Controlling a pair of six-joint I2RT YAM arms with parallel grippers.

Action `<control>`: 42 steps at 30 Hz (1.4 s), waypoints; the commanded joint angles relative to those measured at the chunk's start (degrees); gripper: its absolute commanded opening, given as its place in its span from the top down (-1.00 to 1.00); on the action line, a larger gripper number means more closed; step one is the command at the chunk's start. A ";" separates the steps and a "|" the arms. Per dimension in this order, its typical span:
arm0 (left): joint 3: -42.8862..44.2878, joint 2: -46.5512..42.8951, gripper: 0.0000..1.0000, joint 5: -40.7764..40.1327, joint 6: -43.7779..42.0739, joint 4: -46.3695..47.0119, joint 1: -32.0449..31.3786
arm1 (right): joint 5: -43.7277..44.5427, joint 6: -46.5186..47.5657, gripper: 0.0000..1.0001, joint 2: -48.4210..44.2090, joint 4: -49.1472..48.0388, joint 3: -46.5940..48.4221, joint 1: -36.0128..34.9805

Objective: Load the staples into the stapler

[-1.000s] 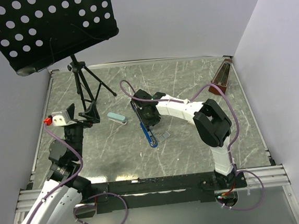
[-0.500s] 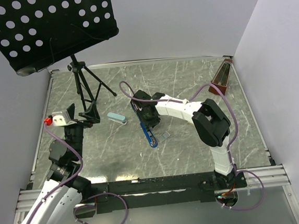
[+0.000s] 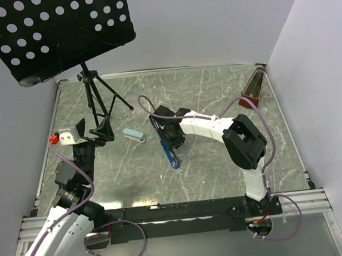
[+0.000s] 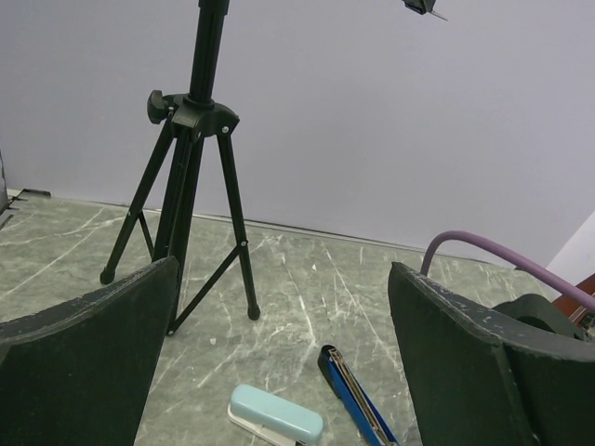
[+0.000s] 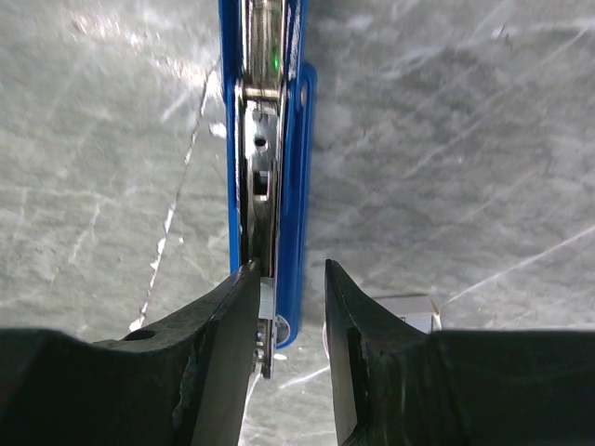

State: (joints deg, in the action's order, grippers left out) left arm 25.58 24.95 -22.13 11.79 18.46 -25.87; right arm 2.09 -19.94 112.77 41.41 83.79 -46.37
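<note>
The dark blue stapler [image 3: 169, 152] lies swung open and flat on the grey table, its metal channel facing up [image 5: 265, 139]. My right gripper [image 3: 171, 140] hangs just over its near end, jaws part open astride the blue rail [image 5: 290, 269], with a gap left beside the right finger. A short silvery-grey strip [image 5: 267, 297], which looks like the staples, sits in the channel against the left fingertip; whether it is gripped does not show. The small whitish box [image 5: 404, 311] lies beside the stapler [image 3: 188, 155]. My left gripper [image 3: 91, 135] stands wide open and holds nothing [image 4: 284, 269].
A light-blue stapler [image 3: 134, 135] lies left of the dark blue one. A black music stand [image 3: 48, 31] on tripod legs [image 4: 200, 121] stands at the back left. A brown metronome [image 3: 252, 88] is in the back right corner. Walls close in the sides.
The right wrist has shifted very slightly over the stapler. The stapler, the box and the left arm have not moved, and the jaws stand as before.
</note>
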 commanded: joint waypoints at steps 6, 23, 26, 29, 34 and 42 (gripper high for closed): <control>1.22 -1.31 -0.99 1.12 1.30 -0.26 -0.24 | 1.52 -1.24 0.18 -3.61 2.10 -4.51 -1.09; 2.28 -2.80 -0.99 2.09 2.27 -2.11 -0.23 | 4.06 -3.26 0.19 -9.23 0.87 -7.76 -3.38; 2.63 -3.06 -0.99 2.18 2.53 -2.64 -0.23 | 4.42 -3.70 0.19 -11.51 -0.45 -8.29 -3.29; 3.15 -3.15 -0.99 2.35 2.97 -3.34 -0.15 | 3.98 -3.35 0.15 -13.19 -3.26 -8.90 -3.20; 4.21 -3.07 -0.99 3.06 3.85 -5.18 -0.24 | 2.31 -1.94 -0.22 -12.84 -8.79 -8.82 -3.20; 4.91 -1.84 -0.99 4.11 5.26 -6.94 -0.15 | 4.68 0.87 -0.25 -3.81 -12.67 -1.11 -1.54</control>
State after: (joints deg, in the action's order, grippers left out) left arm 28.23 22.39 -19.62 15.68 11.90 -25.87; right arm 5.15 -20.91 103.88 32.18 76.53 -48.97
